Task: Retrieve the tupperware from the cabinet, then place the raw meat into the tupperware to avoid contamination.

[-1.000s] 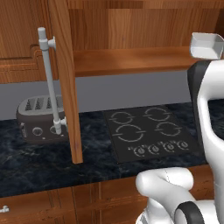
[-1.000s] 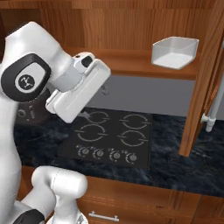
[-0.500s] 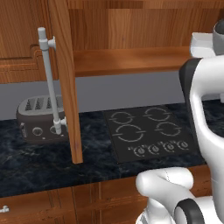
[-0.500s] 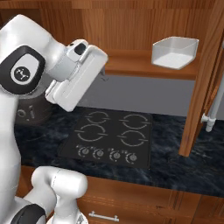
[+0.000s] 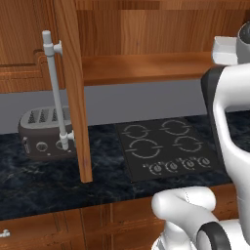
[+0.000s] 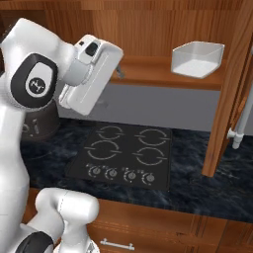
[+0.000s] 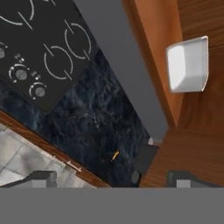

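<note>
Glossy white arm [image 6: 29,148] with dark round joints.

We count one tupperware [image 6: 196,59] up on the cabinet [image 6: 148,71] shelf, and two open doors [image 5: 73,88] with one bar handle [image 5: 54,93] each. One toaster [image 5: 44,134] on the counter [image 5: 44,183], one cooktop [image 5: 166,149] showing four burners, and one raw meat [image 7: 114,155] sliver.
</note>
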